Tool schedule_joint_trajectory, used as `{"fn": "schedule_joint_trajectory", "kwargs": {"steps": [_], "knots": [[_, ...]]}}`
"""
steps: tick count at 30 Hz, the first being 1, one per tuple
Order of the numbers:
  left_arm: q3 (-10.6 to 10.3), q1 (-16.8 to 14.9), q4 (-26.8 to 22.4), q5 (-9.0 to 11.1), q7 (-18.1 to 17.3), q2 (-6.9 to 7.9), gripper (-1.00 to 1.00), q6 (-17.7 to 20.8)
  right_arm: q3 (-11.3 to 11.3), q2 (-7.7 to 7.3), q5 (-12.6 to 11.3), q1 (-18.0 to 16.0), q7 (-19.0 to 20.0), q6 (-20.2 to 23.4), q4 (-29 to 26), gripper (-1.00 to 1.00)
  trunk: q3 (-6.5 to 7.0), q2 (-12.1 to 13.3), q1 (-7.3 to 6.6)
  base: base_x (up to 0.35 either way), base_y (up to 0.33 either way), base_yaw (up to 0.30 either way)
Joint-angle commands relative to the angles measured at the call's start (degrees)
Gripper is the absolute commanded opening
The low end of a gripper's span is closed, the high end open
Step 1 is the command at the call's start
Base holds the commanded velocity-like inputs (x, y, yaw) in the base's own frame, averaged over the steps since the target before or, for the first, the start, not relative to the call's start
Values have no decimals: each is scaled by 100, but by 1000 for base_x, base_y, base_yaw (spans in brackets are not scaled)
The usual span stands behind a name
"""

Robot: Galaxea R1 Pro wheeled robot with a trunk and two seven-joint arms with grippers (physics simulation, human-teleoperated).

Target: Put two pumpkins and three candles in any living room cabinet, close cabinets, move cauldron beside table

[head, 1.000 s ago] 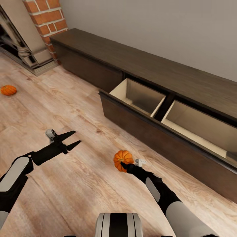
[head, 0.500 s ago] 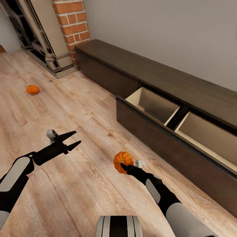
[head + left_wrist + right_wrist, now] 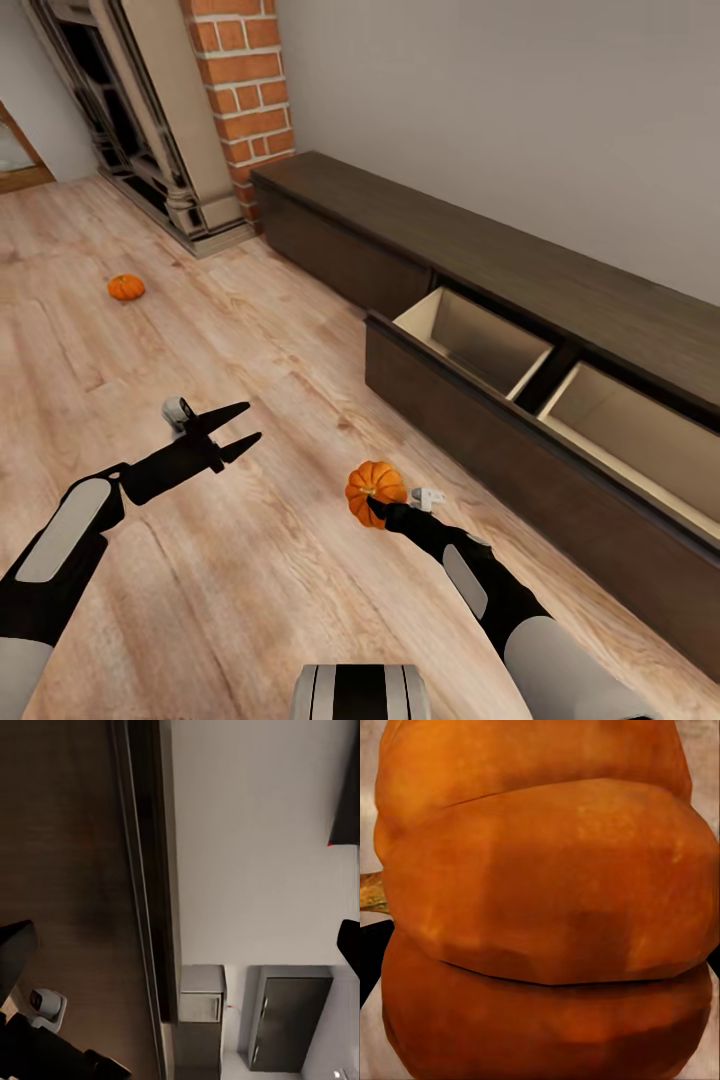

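A pale plank floor (image 3: 250, 560) runs under a plain grey wall (image 3: 520, 110), and both are cut off by the edges of the head view. Along that wall stands the cabinet (image 3: 480, 240), long, low and dark brown; its right end runs out of the picture. Its wide drawer (image 3: 470, 420) is pulled out, showing two light tan compartments split by a dark divider. What shows of both compartments holds nothing, though the drawer front hides their near floor and the right one is cropped. To the left of the cabinet rise a brick column (image 3: 245, 85) and a fireplace surround (image 3: 150, 130), whose dark opening is hard to read.

The right gripper (image 3: 372, 508) is closed on a pumpkin (image 3: 375, 488), carried above the floor in front of the drawer; in the right wrist view the pumpkin (image 3: 540, 907) hides almost all else, with dark finger edges at its sides. The left gripper (image 3: 240, 427) hangs over bare floor, jaws spread and holding nothing. A second pumpkin (image 3: 126, 287) sits on the floor near the fireplace, well apart from both arms.
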Motion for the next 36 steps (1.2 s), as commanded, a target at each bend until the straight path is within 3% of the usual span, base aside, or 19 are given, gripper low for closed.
{"fn": "schedule_joint_trajectory", "kwargs": {"steps": [1,5,36], "knots": [[-3,0,-1,-5,43,-62,100,2,0,1,-1,0,-3,-3,3,-100,23,2,-2,0,0,284],[-5,0,-7,-13,92,-134,100,3,0,1,-6,7,-7,-10,36,-100,111,7,-12,0,0,290],[-2,0,-5,-7,90,-138,100,4,-8,-8,41,27,-14,-66,131,-100,798,48,-92,0,0,291]]}}
